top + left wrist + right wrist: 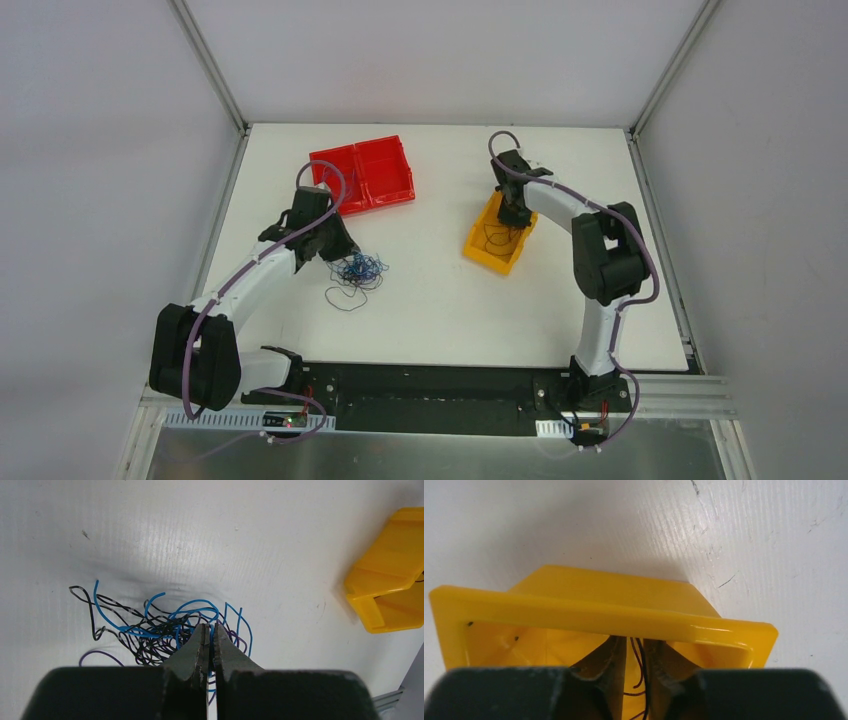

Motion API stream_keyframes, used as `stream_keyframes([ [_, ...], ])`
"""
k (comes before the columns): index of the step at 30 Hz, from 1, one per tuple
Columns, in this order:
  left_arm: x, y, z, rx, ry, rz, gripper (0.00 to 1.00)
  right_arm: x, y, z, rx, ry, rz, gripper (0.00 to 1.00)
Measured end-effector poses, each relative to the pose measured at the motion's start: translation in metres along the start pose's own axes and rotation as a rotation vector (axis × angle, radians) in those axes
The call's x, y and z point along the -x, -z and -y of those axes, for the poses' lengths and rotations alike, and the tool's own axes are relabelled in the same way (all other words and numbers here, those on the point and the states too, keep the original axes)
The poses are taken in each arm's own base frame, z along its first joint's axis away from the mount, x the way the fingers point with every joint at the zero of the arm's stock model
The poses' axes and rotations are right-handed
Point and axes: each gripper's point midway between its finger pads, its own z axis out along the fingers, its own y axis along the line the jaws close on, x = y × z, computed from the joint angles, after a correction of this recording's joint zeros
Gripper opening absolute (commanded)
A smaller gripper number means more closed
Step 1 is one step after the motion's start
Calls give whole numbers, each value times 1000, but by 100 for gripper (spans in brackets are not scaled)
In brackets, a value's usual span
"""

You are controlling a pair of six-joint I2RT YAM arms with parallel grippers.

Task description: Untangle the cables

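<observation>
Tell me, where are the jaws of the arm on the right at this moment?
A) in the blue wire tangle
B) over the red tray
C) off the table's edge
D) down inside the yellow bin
D: the right arm's jaws sit inside the yellow bin, with a thin black cable hanging between them.

Tangled cables [160, 630]: thin flexible wires, blue, black, dark purple, knotted in 1 loose clump on white bench [225, 540]. Blue strands arch over clump; black strands trail out at left of left wrist view. 1 blue strand runs between closed fingers of left claw [210, 635]. Top view: 1 dark loop [345, 297] flat on bench just beside clump, toward arm bases. Separate thin black wires [639, 662] inside yellow bin [599, 615], well apart from clump.
</observation>
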Motion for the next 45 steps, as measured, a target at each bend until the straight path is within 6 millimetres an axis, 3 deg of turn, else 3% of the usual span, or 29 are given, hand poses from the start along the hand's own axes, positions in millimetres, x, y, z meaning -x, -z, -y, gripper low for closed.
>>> stream_keyframes([
  [8, 0, 0, 0, -1, -5, -1, 0, 8, 13, -3, 30, -15, 19, 35],
  [17, 0, 1, 0, -3, -6, 1, 0, 39, 72, -8, 131, -54, 98, 43],
  [24, 2, 3, 2, -10, -7, 9, 0, 43, 109, -5, 205, -61, 125, 44],
  [30, 0, 4, 4, -18, -12, 5, 0, 2, 132, -26, 355, 22, 52, 47],
  [37, -3, 5, 9, -34, -22, -4, 0, -76, 160, -93, 586, 214, -61, 47],
  [41, -7, 6, 15, -53, -33, -14, 0, -91, 151, -106, 606, 225, -99, 46],
  [45, -13, 8, 22, -79, -60, -32, 0, -98, 123, -103, 541, 212, -125, 44],
])
